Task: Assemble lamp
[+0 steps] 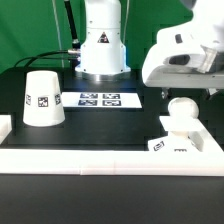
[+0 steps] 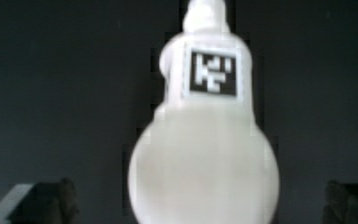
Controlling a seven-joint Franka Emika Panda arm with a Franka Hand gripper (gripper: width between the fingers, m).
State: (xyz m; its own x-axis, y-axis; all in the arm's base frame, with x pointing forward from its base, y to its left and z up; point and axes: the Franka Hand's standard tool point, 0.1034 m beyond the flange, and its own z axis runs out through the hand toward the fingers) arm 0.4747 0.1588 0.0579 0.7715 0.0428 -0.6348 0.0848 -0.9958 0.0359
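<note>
The white bulb (image 1: 182, 108) lies on its side on the table behind the low square base (image 1: 186, 146), at the exterior view's right near the front. The tapered shade (image 1: 42, 98) stands mouth down at the left, apart from them. My gripper (image 1: 188, 88) hangs just above the bulb. In the wrist view the bulb (image 2: 202, 140) fills the middle, a black-white tag on its stem. My gripper (image 2: 197, 200) is open there. Its dark fingers (image 2: 43, 200) stand wide apart on either side of the bulb without touching it.
The marker board (image 1: 98, 99) lies flat at the middle back, in front of the robot's body (image 1: 100, 45). A white rail (image 1: 100, 158) runs along the table's front edge and up the left side.
</note>
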